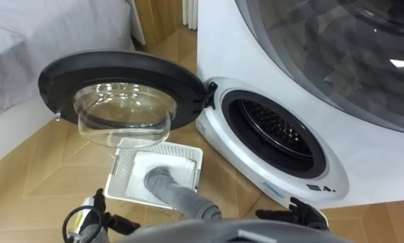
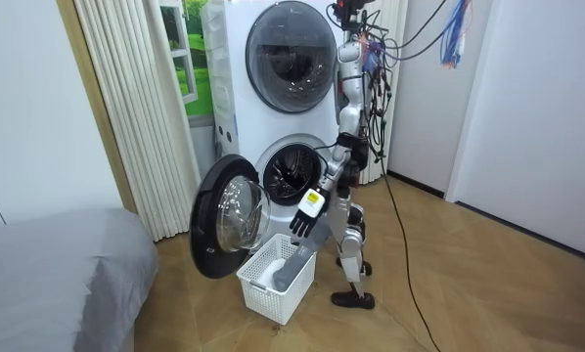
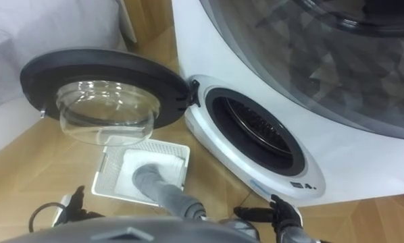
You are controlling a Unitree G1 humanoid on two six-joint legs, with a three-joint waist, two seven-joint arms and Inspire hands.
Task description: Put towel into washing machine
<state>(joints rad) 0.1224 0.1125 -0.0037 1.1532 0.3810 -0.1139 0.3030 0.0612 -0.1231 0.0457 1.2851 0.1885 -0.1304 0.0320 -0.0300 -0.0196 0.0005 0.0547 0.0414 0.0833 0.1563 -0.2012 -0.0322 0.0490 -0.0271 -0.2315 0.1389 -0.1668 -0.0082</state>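
A grey towel (image 1: 167, 187) lies in a white plastic basket (image 1: 121, 177) on the wood floor, one end rising over the near rim toward me. In the room view my left hand (image 2: 303, 219) hangs just above the towel (image 2: 292, 272) with fingers straight and spread, not touching it. That left hand (image 1: 86, 220) sits at the lower left of the left eye view. My right hand (image 1: 298, 214) is low on the right, fingers relaxed, holding nothing. The washing machine's drum opening (image 1: 276, 128) gapes right of the basket, with its round door (image 1: 121, 81) swung wide to the left.
I stand right before the lower machine, with a second machine (image 1: 337, 40) stacked above it. A grey bed (image 1: 19, 61) is on the left. The open door overhangs the basket's far edge. Curtains (image 2: 126, 108) hang behind the door.
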